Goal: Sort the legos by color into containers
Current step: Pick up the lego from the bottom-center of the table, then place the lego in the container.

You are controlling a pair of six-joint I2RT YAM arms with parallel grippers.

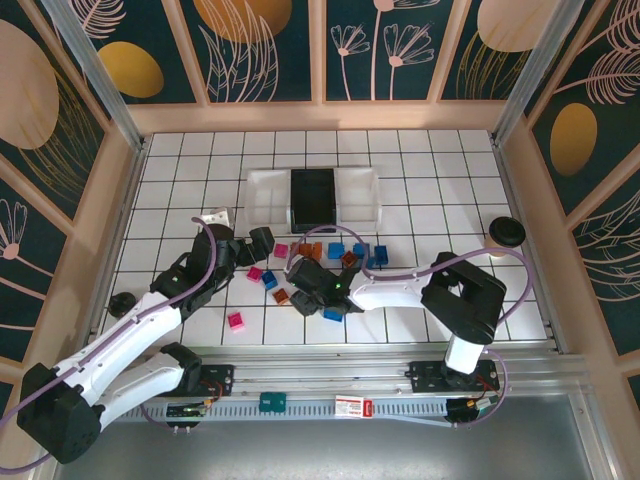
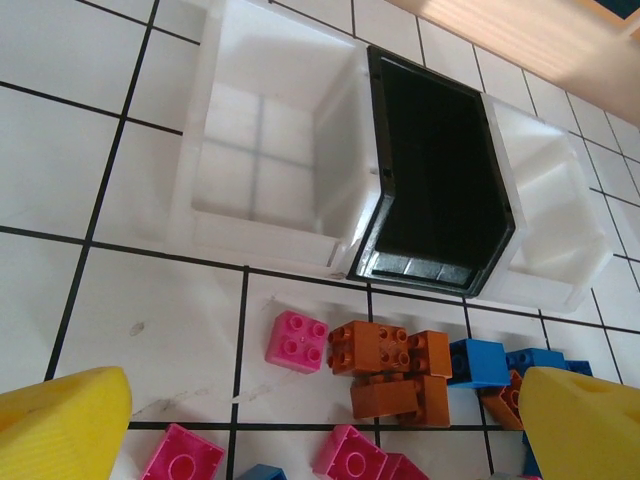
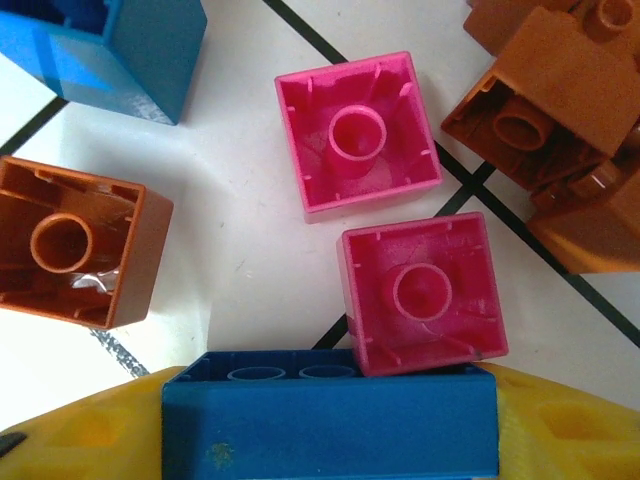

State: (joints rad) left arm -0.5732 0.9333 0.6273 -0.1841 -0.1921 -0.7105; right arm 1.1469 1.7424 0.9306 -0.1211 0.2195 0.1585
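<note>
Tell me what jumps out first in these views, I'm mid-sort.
Pink, orange and blue bricks lie scattered mid-table. Behind them stands a black bin between two white bins, all empty. Up close, the right gripper pinches a blue brick beside two upturned pink bricks.

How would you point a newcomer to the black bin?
Look to the far half of the white tiled table. The black bin stands mid-row between two white bins. It alone is dark.
</note>
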